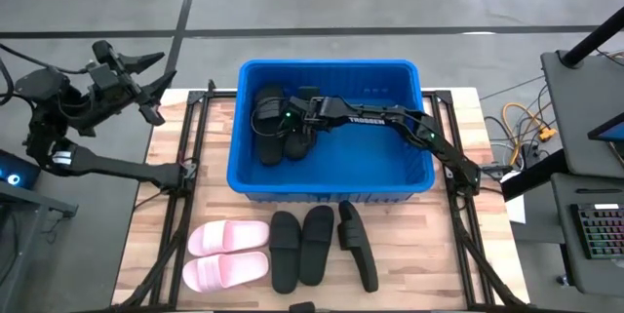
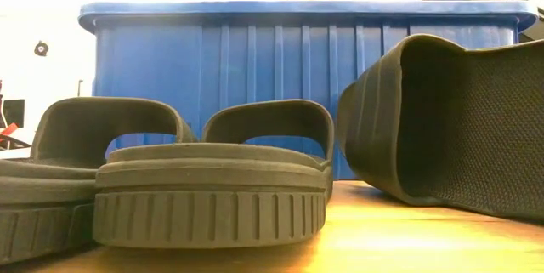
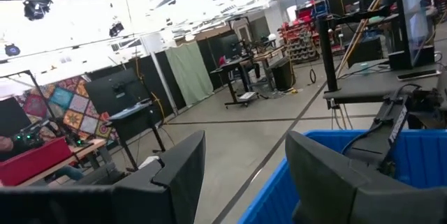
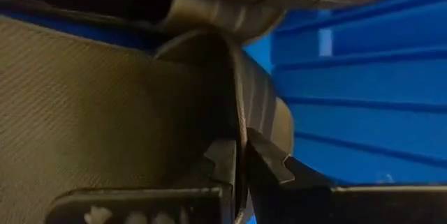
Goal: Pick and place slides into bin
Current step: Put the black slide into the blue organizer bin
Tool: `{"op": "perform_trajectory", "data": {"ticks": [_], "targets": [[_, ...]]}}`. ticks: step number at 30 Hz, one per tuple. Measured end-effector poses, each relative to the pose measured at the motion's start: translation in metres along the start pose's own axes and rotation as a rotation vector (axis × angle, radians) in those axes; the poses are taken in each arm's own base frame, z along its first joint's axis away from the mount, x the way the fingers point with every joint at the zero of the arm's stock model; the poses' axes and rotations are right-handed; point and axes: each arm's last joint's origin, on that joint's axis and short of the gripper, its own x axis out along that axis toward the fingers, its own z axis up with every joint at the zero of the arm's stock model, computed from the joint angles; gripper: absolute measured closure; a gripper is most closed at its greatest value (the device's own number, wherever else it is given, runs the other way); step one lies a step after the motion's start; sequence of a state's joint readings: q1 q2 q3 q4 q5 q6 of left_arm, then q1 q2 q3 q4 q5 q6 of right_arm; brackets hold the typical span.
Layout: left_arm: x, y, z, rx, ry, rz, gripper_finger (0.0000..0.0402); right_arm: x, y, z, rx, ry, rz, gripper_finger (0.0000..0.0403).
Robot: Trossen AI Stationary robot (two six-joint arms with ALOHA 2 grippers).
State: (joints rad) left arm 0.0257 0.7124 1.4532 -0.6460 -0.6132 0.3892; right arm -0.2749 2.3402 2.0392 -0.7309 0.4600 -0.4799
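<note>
The left gripper [image 1: 146,84] is seen at about ten o'clock of the scene in the high view, raised off the table's edge and well apart from the bin [image 1: 331,184]; its fingers [image 3: 178,175] are held parted with nothing between them, as the left wrist view shows.

On the wooden table [image 1: 429,254], at about seven o'clock, the pale pink pair of slides [image 1: 227,254] is laid side by side. Just beside it, at six o'clock, two black slides [image 1: 301,245] are set flat and touching each other, and a third black slide [image 1: 358,245] is tipped on its edge next to them. In the low view these black slides are seen close up in front of the blue bin wall [image 2: 255,60].

The bin stands at the table's centre, toward twelve o'clock. Inside its nine o'clock end, two black slides [image 1: 268,123] are lying, one against the other.

The right arm [image 1: 390,118] is stretched from three o'clock across the bin, and the right gripper [image 1: 297,130] is placed on the slides inside. In the right wrist view its fingers [image 4: 269,161] are seen closed, with the thin edge of a black slide's strap [image 4: 244,105] pinched between them.
</note>
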Motion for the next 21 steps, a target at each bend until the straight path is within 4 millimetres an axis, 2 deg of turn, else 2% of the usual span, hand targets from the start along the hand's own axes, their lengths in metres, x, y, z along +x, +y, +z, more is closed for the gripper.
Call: {"op": "perform_trajectory", "data": {"ticks": [13, 21], "targets": [[0.000, 0.000, 0.000, -0.042, 0.002, 0.002, 0.0217, -0.001, -0.002, -0.001, -0.127, -0.022, 0.038, 0.0390], [0.003, -0.003, 0.000, -0.036, 0.010, -0.001, 0.0217, -0.019, -0.012, 0.002, -0.151, -0.069, 0.021, 0.0390]]}}
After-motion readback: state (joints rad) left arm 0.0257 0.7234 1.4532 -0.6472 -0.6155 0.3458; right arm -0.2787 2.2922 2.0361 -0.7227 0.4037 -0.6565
